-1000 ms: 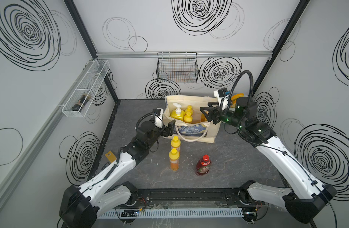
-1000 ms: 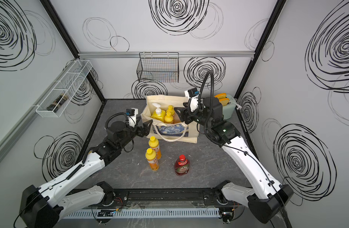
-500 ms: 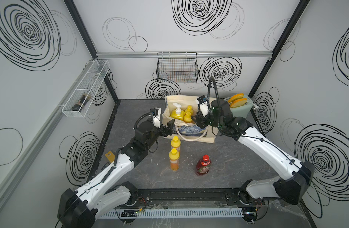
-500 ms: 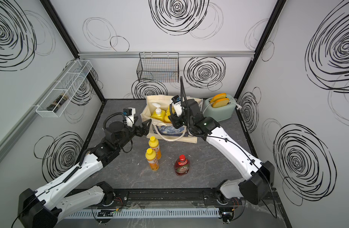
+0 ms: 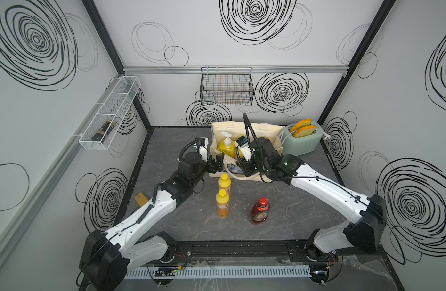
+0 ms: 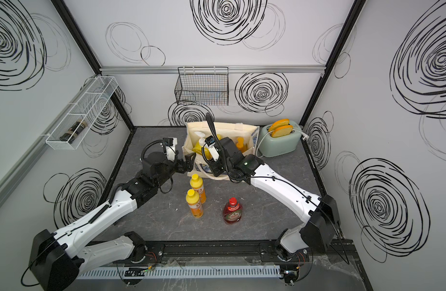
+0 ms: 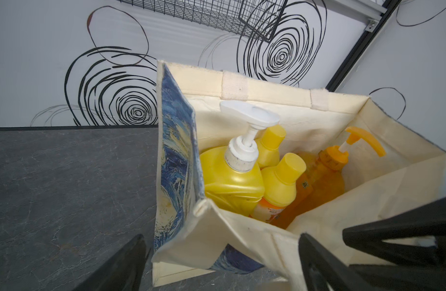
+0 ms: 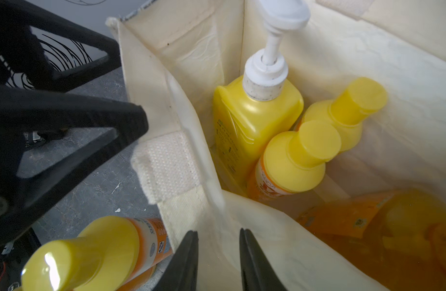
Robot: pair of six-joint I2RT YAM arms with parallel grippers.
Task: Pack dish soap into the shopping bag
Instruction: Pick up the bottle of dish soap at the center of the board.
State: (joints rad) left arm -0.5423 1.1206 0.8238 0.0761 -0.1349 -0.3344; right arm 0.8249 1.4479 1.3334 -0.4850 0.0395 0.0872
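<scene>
Bag (image 5: 267, 129) at the back, four bottles (image 7: 232, 176) in. Left gripper (image 5: 218, 161) gapes astride its corner, holding nothing; right gripper (image 8: 218, 234) narrow over the front rim, pinched or not I can't tell. Hold that mouth wide: yellow bottles (image 5: 222, 206), red bottle (image 5: 260, 214) stand outside.
</scene>
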